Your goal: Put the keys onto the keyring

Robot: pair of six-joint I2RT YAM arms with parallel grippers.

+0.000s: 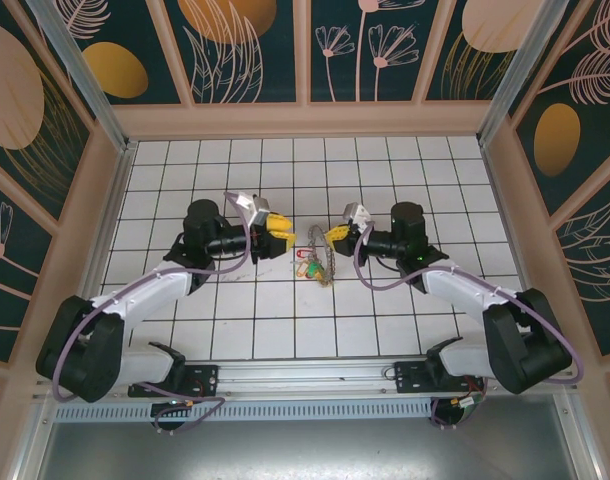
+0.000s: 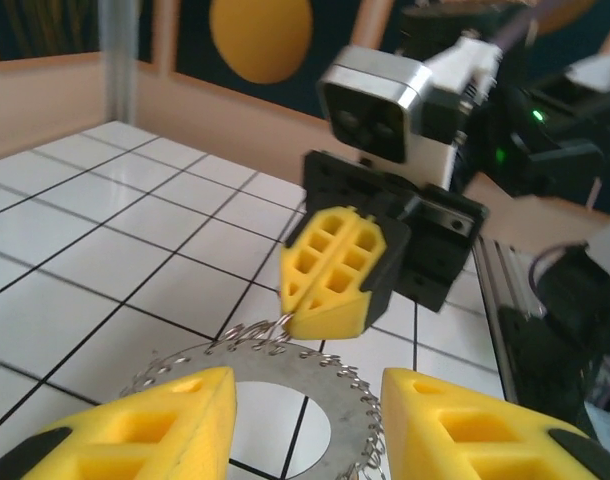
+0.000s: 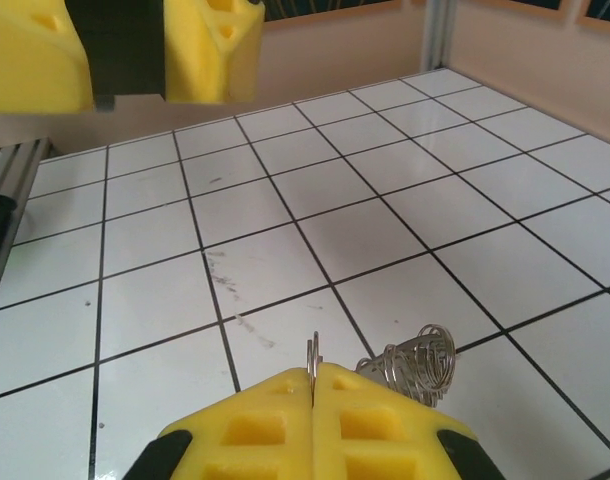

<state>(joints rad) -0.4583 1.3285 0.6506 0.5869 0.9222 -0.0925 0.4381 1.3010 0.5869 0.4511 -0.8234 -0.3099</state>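
Ring-bracing step: right gripper (image 1: 337, 233) was clamped on the keyring (image 1: 322, 248) rim mid-frame, left gripper (image 1: 279, 228) open and empty, keys (image 1: 309, 268) by the ring's lower-left edge; next move probably needed a key pickup.

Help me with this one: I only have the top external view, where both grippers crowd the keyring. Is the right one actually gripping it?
Observer: Yes. The left wrist view shows the right gripper shut, its tips pinching the far rim of the keyring.
Reviewer: And the left one?
Observer: The left gripper is open; in its own view the jaws stand well apart, the hoop lying beyond the gap.
Reviewer: What is that rim made of?
Observer: Close up, it is flat metal with small wire loops along its edge.
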